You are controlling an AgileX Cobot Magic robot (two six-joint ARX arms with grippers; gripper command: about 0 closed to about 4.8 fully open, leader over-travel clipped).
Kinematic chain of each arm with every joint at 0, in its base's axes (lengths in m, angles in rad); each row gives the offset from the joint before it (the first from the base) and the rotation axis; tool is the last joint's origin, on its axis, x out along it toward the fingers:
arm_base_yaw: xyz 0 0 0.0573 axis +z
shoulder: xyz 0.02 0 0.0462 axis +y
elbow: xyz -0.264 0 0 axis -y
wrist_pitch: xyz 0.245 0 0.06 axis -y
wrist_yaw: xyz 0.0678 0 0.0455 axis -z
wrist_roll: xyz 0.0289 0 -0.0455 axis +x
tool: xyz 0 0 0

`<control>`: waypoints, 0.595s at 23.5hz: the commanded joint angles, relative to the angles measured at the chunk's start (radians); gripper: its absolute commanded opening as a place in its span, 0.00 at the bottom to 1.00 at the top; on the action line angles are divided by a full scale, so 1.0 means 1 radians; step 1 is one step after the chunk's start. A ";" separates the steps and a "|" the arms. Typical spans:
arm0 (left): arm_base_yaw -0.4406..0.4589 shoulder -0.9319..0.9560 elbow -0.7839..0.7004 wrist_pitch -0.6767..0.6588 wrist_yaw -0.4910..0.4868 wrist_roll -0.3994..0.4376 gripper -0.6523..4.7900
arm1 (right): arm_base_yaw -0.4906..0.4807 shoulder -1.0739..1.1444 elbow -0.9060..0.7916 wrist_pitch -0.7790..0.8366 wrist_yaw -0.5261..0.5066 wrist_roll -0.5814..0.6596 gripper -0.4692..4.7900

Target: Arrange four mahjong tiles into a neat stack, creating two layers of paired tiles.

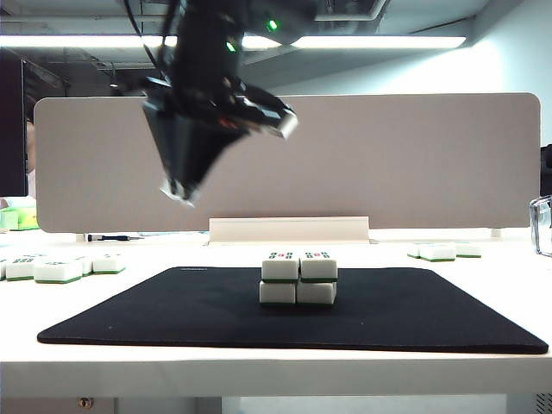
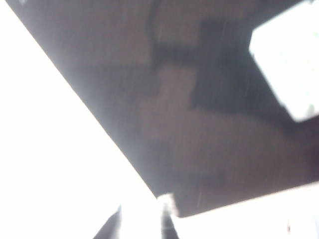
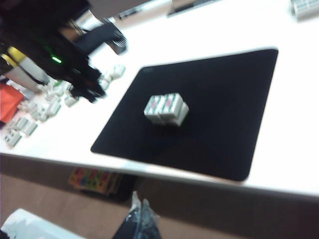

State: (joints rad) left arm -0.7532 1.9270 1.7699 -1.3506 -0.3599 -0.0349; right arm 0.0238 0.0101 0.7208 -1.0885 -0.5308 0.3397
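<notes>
White tabletop (image 1: 276, 362) carries a black mat (image 1: 172, 315) as its centrepiece, with a pale partition panel (image 1: 414, 164) standing upright behind the mat along the table's far edge. On the mat, near its middle, sits the stack (image 1: 298, 279) of four mahjong tiles: two white blocks side by side on the mat and two more resting on top of them, thin green lines between the layers and green and red marks showing on the upper faces. The left arm (image 1: 207, 86) hangs high above the mat's left half, well clear of the stack, blurred in the exterior view; the left gripper (image 1: 179, 193) points downward at its tip, with nothing seen in it, and whether its fingers are apart or together cannot be told. Spare tiles (image 1: 59, 269) lie scattered on the table beyond the mat's left edge, and a few more (image 1: 444, 251) lie past its far right corner. The right gripper (image 3: 141, 208) shows only as dark fingertips close together, off the table on the mat's near side.
</notes>
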 commanded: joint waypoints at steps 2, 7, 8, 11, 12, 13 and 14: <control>0.000 -0.097 0.003 -0.084 -0.006 0.009 0.20 | 0.000 -0.010 0.005 -0.041 0.001 -0.003 0.09; 0.000 -0.253 0.003 -0.083 -0.006 0.012 0.15 | 0.000 -0.010 0.005 -0.041 0.002 -0.003 0.09; 0.000 -0.275 0.003 -0.083 -0.006 0.012 0.15 | 0.000 -0.010 0.005 -0.041 0.002 -0.003 0.09; 0.008 -0.378 0.003 -0.081 -0.008 0.000 0.15 | 0.000 -0.010 0.005 -0.041 0.002 -0.003 0.09; 0.008 -0.400 0.003 -0.081 -0.006 0.000 0.15 | 0.000 -0.010 0.005 -0.041 0.002 -0.003 0.09; 0.009 -0.416 0.003 -0.080 -0.007 0.000 0.15 | 0.000 -0.010 0.005 -0.041 0.002 -0.003 0.09; 0.013 -0.432 0.003 -0.080 -0.006 0.001 0.15 | 0.000 -0.010 0.005 -0.041 0.001 -0.003 0.09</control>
State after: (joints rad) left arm -0.7437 1.5169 1.7695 -1.4292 -0.3622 -0.0277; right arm 0.0238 0.0101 0.7208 -1.1419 -0.5308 0.3393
